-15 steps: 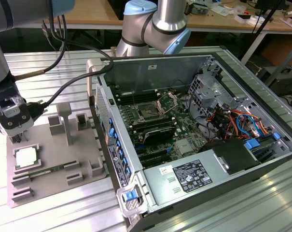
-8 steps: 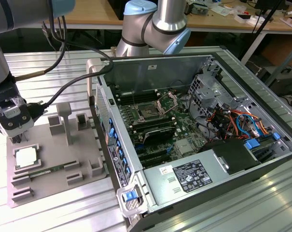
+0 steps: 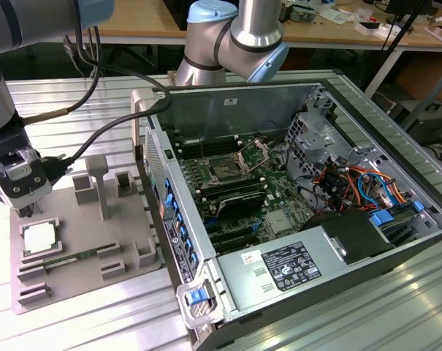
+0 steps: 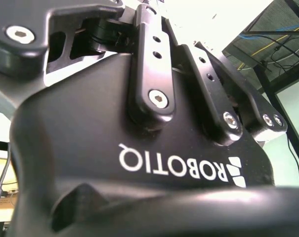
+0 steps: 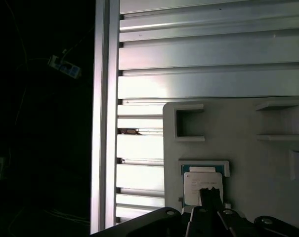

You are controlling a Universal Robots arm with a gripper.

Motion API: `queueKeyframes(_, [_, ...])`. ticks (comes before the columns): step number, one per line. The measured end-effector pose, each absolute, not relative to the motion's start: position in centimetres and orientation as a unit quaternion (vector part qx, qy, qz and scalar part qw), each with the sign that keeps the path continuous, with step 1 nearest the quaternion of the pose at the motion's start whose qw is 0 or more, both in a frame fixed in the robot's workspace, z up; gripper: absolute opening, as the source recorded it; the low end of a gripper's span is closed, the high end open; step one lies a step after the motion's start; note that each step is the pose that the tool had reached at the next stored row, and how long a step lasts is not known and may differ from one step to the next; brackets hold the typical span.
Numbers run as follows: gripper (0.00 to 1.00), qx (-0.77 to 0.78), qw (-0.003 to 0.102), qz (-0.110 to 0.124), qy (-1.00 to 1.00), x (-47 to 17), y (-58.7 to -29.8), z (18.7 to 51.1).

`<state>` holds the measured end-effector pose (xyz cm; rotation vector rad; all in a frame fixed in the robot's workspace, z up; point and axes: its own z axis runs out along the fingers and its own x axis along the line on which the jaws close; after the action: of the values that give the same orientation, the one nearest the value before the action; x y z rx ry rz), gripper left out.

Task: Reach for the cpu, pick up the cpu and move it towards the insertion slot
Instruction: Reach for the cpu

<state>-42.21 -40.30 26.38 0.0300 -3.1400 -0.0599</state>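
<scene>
Over the grey tray (image 3: 78, 232), end effector (image 3: 22, 210) hangs just above the cpu (image 3: 40, 238), nested in its locating recess; the grip is shut, empty.

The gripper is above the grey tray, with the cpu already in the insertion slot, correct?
No: the cpu lies on the grey tray under the gripper, not in the insertion slot. The exterior view shows it.

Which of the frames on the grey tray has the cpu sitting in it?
The square frame at the tray's edge on the exterior view's left, below the gripper; the cpu lies in it, the others hold none.
</scene>
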Motion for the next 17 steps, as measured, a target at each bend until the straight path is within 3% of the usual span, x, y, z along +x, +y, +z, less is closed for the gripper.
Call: queueKeyframes(17, [0.11,0.01,0.0,-0.019,-1.0,-42.21,-40.3,25.84])
